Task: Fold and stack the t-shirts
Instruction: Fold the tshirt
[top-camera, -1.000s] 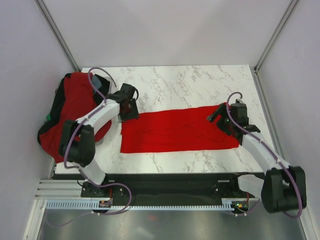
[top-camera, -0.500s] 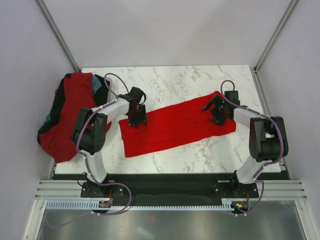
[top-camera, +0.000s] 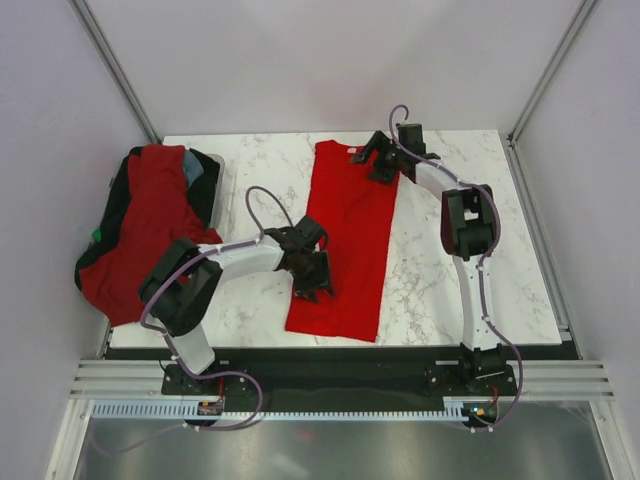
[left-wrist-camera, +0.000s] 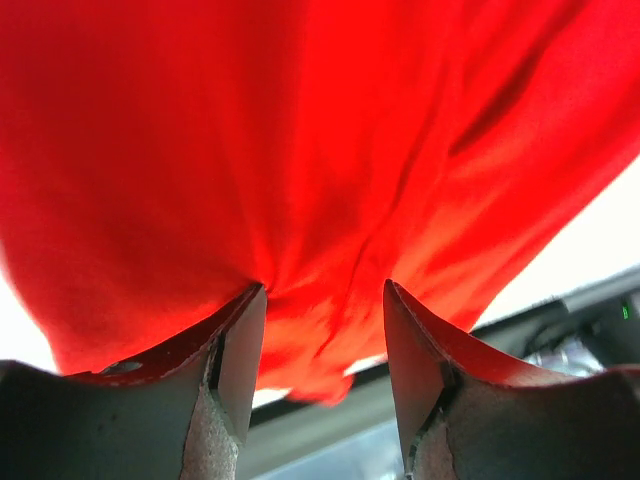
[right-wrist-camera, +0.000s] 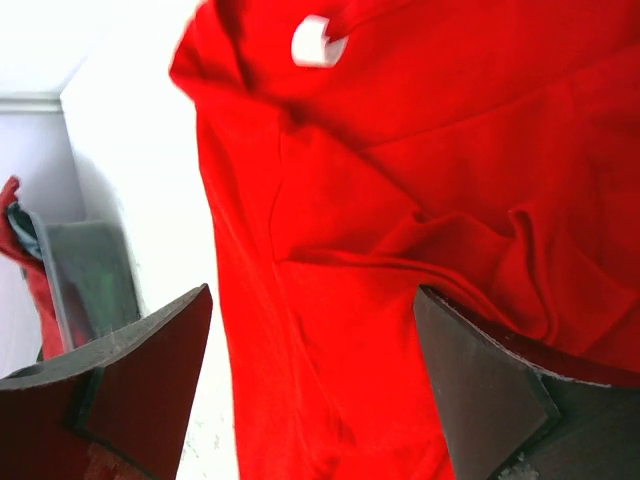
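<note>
A bright red t-shirt (top-camera: 350, 220), folded into a long strip, lies on the marble table and runs from the far edge to the near edge. My left gripper (top-camera: 312, 278) rests on its near left edge. In the left wrist view the jaws (left-wrist-camera: 322, 290) stand apart, their tips against wrinkled red cloth (left-wrist-camera: 300, 130). My right gripper (top-camera: 378, 160) is at the shirt's far end. It is wide open (right-wrist-camera: 312, 295) over the cloth (right-wrist-camera: 450, 150), close to the small white neck label (right-wrist-camera: 318, 40). More red t-shirts (top-camera: 150, 220) and a grey-blue one (top-camera: 195, 170) are heaped at the left.
The heap sits in a clear bin (top-camera: 100, 240) that hangs over the table's left edge. White marble table (top-camera: 450, 270) shows to the right of the shirt. Grey walls and metal posts close in the back and sides.
The red shirt has swung from lying across the table to lying far-to-near. The right gripper went to the far edge with one end, and the left gripper came toward the near middle.
</note>
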